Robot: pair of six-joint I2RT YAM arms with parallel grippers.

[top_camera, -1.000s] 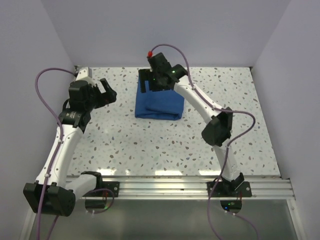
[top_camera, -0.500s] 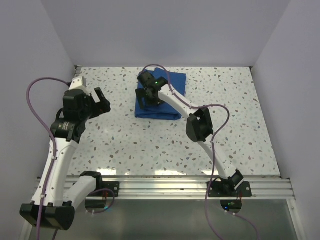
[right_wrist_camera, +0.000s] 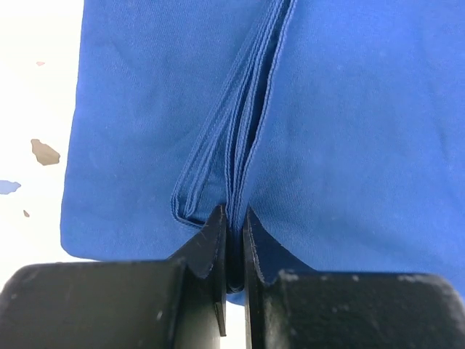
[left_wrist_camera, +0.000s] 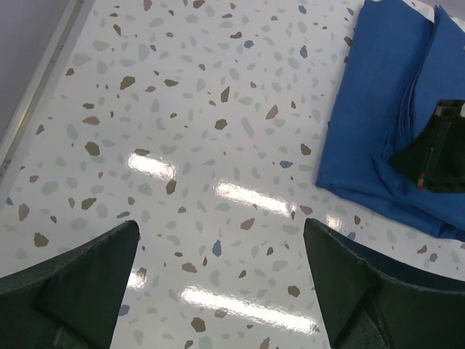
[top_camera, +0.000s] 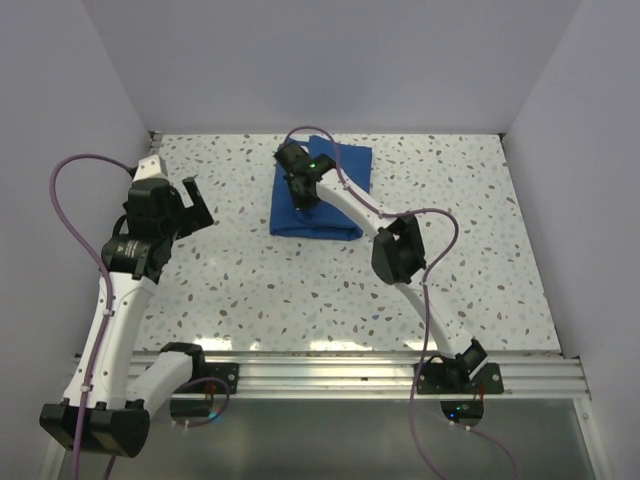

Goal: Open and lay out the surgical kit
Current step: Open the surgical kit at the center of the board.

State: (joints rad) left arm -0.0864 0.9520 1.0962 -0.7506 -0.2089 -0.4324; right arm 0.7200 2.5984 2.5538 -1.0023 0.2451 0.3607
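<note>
The blue cloth wrap (top_camera: pixel 322 200) is seen lying folded on the speckled table (top_camera: pixel 300 290), with its layers stacked flat and its far edge turned toward the back wall. The right gripper (top_camera: pixel 299 192) is set down on the left half of the wrap, close to the wrap's near-left corner. In the right wrist view the two black fingers (right_wrist_camera: pixel 216 234) are drawn almost together, and a bundle of the wrap's layered hems (right_wrist_camera: pixel 243 145) is pinched in the narrow gap between them; the hems are seen running away from the grip across the wrap's upper face. The right arm (top_camera: pixel 350 205) is stretched over the wrap from the wrap's near-right side.

The left gripper (top_camera: pixel 192 203) is held well to the left of the wrap, apart from it, above bare table. Its jaws are spread wide and nothing is held between them. In the left wrist view only speckled table is framed by the fingers (left_wrist_camera: pixel 87 280), while the wrap's left edge is seen off to the upper right
</note>
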